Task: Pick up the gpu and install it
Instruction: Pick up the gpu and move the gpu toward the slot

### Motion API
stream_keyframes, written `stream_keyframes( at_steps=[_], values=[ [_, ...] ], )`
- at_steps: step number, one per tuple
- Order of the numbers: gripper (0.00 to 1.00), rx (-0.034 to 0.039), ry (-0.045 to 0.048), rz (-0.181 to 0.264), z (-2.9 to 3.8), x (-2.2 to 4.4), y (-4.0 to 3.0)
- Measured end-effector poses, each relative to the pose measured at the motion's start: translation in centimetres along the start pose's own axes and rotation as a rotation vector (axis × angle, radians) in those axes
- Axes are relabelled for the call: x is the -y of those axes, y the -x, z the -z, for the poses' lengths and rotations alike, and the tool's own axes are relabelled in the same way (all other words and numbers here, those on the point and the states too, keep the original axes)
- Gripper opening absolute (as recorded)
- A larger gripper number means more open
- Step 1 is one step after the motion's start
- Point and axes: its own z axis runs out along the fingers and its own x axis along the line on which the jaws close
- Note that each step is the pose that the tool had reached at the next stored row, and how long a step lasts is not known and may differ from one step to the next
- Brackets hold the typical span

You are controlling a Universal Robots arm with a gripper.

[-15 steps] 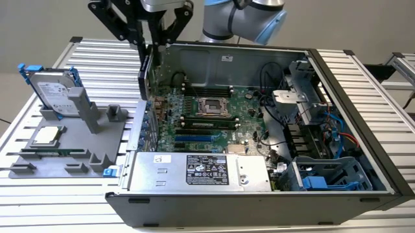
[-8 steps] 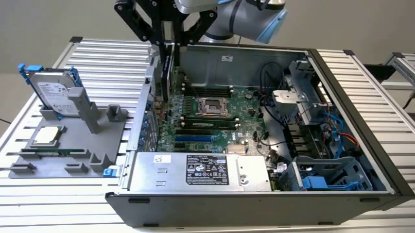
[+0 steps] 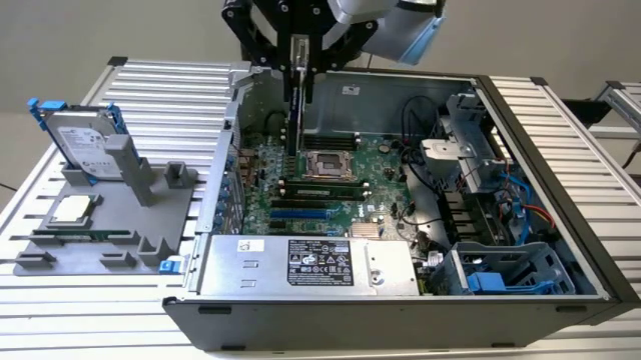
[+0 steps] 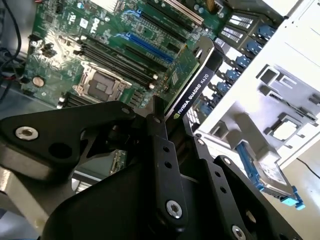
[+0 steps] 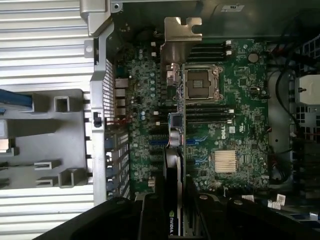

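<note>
Fingers (image 4: 162,150) of the gripper (image 3: 299,56) are closed on the gpu (image 3: 296,112), pinching it across its two faces. The second wrist view shows green card on one side and black cooler on the other. The card hangs edge-on from the grip inside the open case (image 3: 561,142), over the motherboard (image 3: 341,180), with its silver bracket (image 5: 182,42) at the end away from the fingers. With the faces pinched, the card's edges are free, and I judge that is the point — a card goes into a slot edge first. It is not seated. The blue slots (image 3: 300,214) are unfilled, lying toward the power supply (image 3: 311,266), and the card hangs nearer the socket (image 3: 326,165). How close its low end is to the board I cannot tell.

Case lies on its side, open face up, so the board can be reached from above. It takes the middle of the counter (image 3: 150,82) and runs toward the edge at the exterior view's right. Toward the opposite edge sits a grey fixture (image 3: 130,217) that seems meant to present parts for picking — a hard drive (image 3: 85,142) stands upright in it and a chip (image 3: 72,211) lies flat.

The counter is bare ribbed metal, and behind it is a plain pale wall (image 3: 100,30).
</note>
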Motion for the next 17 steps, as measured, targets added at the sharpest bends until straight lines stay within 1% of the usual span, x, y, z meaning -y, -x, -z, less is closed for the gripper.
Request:
stream_keyframes(
  at_steps=[17],
  values=[
    [0.00, -0.0051, -0.0002, 0.000, -0.06, -0.44, 7.73]
  ],
)
